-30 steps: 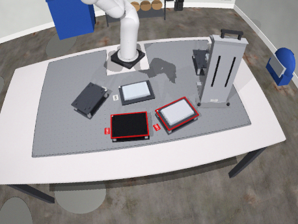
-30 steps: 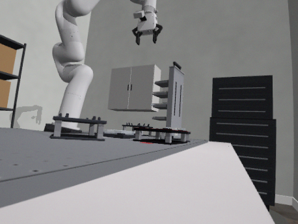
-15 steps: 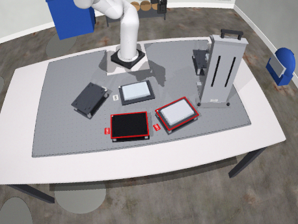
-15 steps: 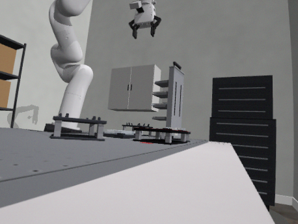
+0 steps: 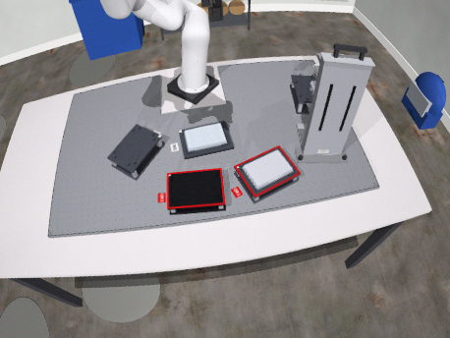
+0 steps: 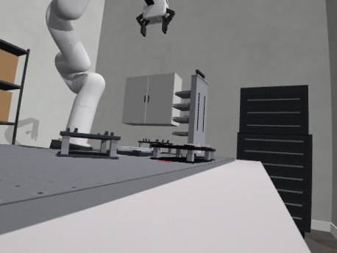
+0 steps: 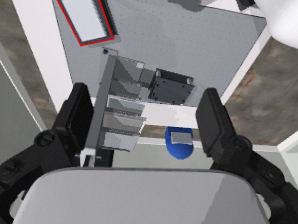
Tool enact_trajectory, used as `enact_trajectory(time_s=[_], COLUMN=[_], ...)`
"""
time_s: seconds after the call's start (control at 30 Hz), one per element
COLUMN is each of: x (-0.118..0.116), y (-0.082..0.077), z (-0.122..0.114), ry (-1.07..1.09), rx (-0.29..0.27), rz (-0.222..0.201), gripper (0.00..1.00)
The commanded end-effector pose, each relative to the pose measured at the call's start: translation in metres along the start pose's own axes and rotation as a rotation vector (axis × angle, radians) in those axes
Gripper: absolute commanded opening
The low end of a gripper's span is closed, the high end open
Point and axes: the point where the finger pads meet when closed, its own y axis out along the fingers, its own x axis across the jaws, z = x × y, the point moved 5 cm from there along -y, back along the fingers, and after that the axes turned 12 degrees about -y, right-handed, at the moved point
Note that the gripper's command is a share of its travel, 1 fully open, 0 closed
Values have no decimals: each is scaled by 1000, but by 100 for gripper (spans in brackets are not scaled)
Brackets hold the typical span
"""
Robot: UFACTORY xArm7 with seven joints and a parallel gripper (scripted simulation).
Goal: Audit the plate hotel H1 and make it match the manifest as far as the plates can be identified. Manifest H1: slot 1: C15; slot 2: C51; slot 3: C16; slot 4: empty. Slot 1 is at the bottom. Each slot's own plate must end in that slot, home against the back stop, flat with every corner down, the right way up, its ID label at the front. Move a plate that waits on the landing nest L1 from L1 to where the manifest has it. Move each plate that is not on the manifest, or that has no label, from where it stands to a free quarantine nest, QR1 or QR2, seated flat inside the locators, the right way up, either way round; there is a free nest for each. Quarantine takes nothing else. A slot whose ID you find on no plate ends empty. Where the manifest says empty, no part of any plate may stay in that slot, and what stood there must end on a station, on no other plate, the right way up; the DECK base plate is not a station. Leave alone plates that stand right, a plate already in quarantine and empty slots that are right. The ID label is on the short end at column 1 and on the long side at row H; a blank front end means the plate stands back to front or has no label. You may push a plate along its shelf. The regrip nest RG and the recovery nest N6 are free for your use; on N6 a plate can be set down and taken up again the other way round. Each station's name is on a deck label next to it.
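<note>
The plate hotel H1 (image 5: 336, 105) stands at the right of the deck, a tall grey tower. In the exterior view it (image 6: 196, 110) shows several shelves reaching left; I cannot read any labels there. My gripper (image 6: 154, 26) is open and empty, high above the deck. In the wrist view its fingers frame the hotel (image 7: 120, 120) from above, with stacked shelves showing. A white plate (image 5: 205, 139) sits on a dark nest at deck centre. Another white plate (image 5: 267, 170) sits in a red-framed quarantine nest. The second red-framed nest (image 5: 196, 189) is black and holds nothing.
A dark nest (image 5: 136, 149) stands angled at the left of the deck. Another dark nest (image 5: 302, 90) stands behind the hotel, also in the wrist view (image 7: 171, 90). The arm's base (image 5: 193, 85) is at the back. A blue object (image 5: 423, 100) stands off the table, right.
</note>
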Motion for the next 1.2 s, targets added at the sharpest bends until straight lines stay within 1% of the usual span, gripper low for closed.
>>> enact_trajectory(time_s=[0.0, 0.1, 0.43, 0.67, 0.73, 1.17], x=[10, 16, 16, 16, 16, 16], y=[-1, -1, -1, 11, 11, 32], z=[19, 32, 32, 32, 32, 32], ry=[-1, -1, -1, -1, -1, -1], rx=[0, 0, 0, 0, 0, 0], rz=[3, 3, 3, 3, 3, 3], gripper=[100, 100, 100, 100, 100, 100])
